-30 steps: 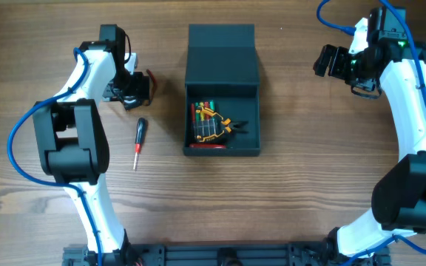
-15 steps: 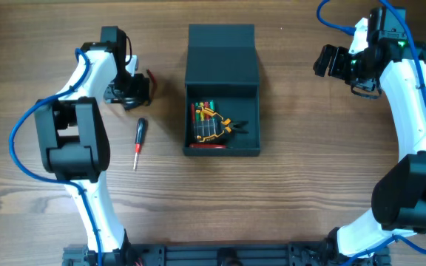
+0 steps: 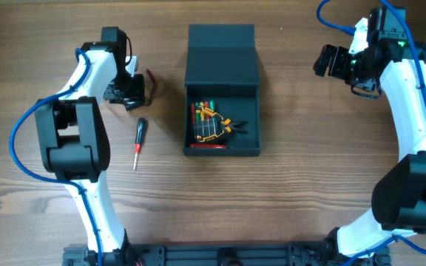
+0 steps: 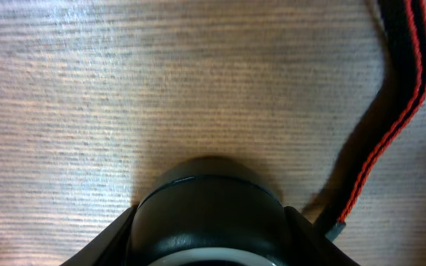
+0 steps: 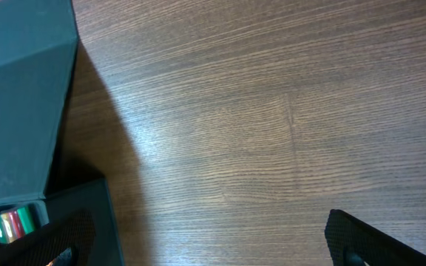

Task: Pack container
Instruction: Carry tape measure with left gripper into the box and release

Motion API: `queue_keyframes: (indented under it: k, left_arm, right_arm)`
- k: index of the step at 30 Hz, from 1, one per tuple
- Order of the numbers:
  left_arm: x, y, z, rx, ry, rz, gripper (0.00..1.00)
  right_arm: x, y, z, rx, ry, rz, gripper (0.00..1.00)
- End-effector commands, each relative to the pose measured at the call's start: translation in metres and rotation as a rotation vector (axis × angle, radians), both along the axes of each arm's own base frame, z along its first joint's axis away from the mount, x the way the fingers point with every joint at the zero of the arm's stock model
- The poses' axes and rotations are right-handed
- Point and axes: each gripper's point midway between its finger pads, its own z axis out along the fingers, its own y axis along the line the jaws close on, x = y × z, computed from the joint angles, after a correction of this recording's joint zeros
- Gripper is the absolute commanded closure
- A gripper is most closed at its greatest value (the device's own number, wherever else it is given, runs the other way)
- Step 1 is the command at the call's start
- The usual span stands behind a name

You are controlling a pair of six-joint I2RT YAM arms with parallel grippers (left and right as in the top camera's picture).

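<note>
1. Centrally, the container [image 3: 222,150] is sitting on the wooden table [image 3: 302,177]. Its hinged lid [image 3: 220,55] is lying thrown back toward the far edge, leaving the box open to the overhead camera.
2. Yellow-and-black pliers [image 3: 219,125] are resting inside it on top of a row of red and green tools [image 3: 202,107]. What exactly those tools are is too small to tell.
3. A screwdriver [image 3: 138,140] is lying loose on the table to the left of the container, apart from it. Its black handle is pointing toward the far side.
4. The left gripper [image 3: 128,94] is hanging low over the wood, beyond the screwdriver and clear of it.
5. A curved black piece with a red edge [image 4: 399,103] is lying just beside that gripper, on the container's side. A dark rounded body is filling the bottom of the left wrist view, and this pincer is clenched on it.
6. The right gripper [image 3: 321,63] is hovering well apart from the container, off to the right of the lid. It is released, its fingers [image 5: 361,240] spreading wide over bare wood.
7. The table is showing a brown, fine-grained surface, paler under the glare near the left wrist camera. Blue cables [image 3: 17,140] are looping along both arms, and a black rail [image 3: 220,256] is running along the near edge.
</note>
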Motion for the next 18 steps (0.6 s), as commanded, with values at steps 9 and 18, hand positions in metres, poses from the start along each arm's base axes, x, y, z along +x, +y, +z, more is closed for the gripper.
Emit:
queue_keyframes:
  k: [9, 18]
  left_arm:
    - [0.023, -0.028, 0.12, -0.012, -0.163, -0.073, 0.74]
    - [-0.015, -0.189, 0.185, -0.007, -0.325, -0.788, 0.96]
  right_arm:
    - [0.003, 0.003, -0.004, 0.018, 0.007, -0.005, 0.0]
    - [0.003, 0.003, -0.004, 0.018, 0.007, -0.005, 0.0]
